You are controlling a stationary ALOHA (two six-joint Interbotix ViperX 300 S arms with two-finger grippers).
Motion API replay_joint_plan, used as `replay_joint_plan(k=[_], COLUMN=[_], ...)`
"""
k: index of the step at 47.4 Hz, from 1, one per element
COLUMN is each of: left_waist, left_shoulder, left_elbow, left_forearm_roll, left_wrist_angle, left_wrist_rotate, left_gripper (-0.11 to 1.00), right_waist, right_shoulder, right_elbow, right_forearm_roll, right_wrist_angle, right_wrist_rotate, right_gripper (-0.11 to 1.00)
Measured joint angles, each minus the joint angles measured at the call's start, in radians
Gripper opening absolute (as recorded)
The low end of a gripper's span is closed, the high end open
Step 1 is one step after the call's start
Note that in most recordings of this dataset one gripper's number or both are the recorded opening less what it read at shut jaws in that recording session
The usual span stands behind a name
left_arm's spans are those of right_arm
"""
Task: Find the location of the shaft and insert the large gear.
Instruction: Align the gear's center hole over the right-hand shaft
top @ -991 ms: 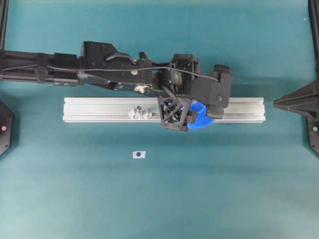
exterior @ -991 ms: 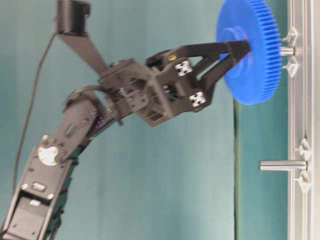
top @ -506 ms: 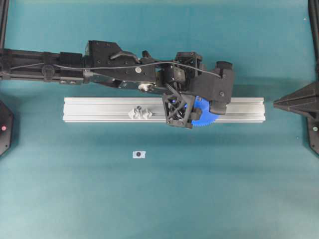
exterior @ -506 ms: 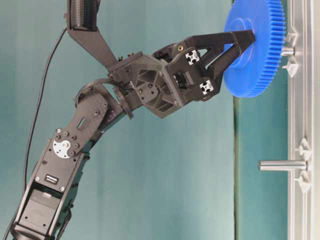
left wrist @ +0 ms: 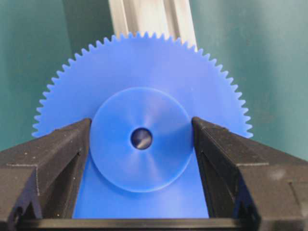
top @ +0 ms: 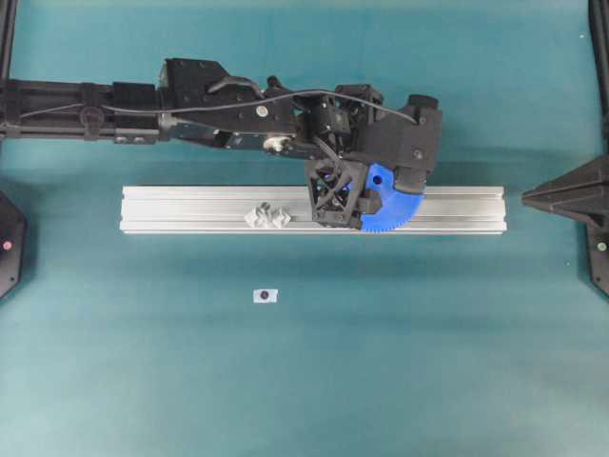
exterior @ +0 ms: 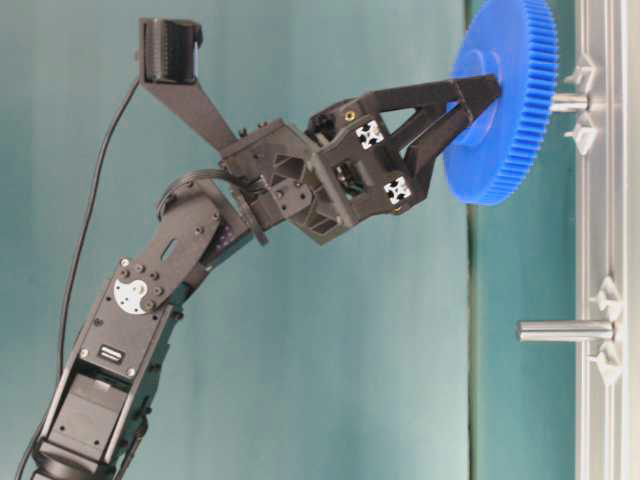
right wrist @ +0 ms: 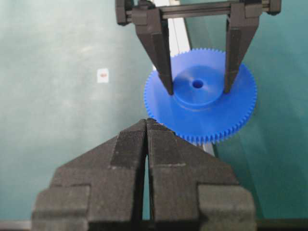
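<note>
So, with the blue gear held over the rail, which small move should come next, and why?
Probably a slight sideways correction before pushing on. The left gripper holds the large gear by its hub, tilted, just short of the shaft. Its centre hole looks dark, so nothing has entered it yet.

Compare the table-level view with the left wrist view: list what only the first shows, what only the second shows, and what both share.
Only the table-level view shows the two shafts: the one behind the large gear, just its base visible, and a free shaft farther along the rail. It also shows the gear tilted and the left arm.

Only the left wrist view shows the gear's centre hole, dark, no pin visible through it.

Both show the left claw clamped on the gear's raised hub, and the rail beyond.
</note>
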Motion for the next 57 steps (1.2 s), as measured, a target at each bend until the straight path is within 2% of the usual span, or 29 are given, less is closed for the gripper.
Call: replay_joint_plan(k=[26, 37, 57], left_waist=[0.0, 0.002, 0.002], left_shoulder=[0.0, 0.002, 0.003], left_elbow=[-0.003, -0.005, -0.006], left_forearm_roll=[0.0, 0.002, 0.0], left_wrist_angle=[0.025, 0.028, 0.028], left_wrist_rotate=[-0.021, -0.074, -0.077], left_gripper=[0.7, 0.7, 0.72], right_waist=[-0.002, -0.002, 0.0], right_shoulder=[0.0, 0.0, 0.0], right_elbow=[0.0, 0.0, 0.0], right_forearm_roll=[0.0, 0.0, 0.0], right_wrist_angle=[0.0, 0.0, 0.0], right_wrist_rotate=[0.0, 0.0, 0.0], right_gripper=[0.02, 0.02, 0.02])
